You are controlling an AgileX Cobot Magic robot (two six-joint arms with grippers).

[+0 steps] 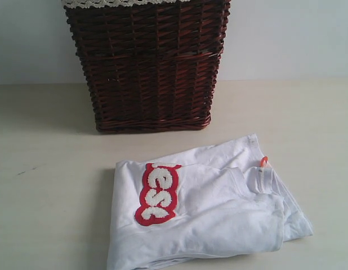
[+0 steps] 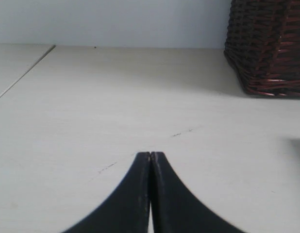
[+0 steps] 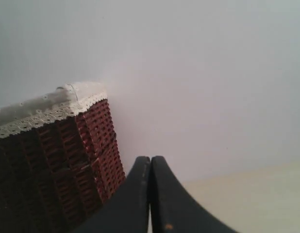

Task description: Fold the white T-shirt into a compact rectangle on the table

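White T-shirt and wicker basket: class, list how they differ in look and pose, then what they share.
The white T-shirt is soft white cloth with a red lettered band; the wicker basket is stiff dark brown weave with a lace rim. The T-shirt lies flat and folded; the basket stands upright. Both rest on the table, apart.

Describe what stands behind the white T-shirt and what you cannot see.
Behind the white T-shirt, clear of it, a dark wicker basket stands on the table. Its inside is hidden.

Bright, diffuse light; soft shadow beside basket [image 1: 146, 62] on table [image 1: 50, 214]; all pics slightly blurry, low-res.
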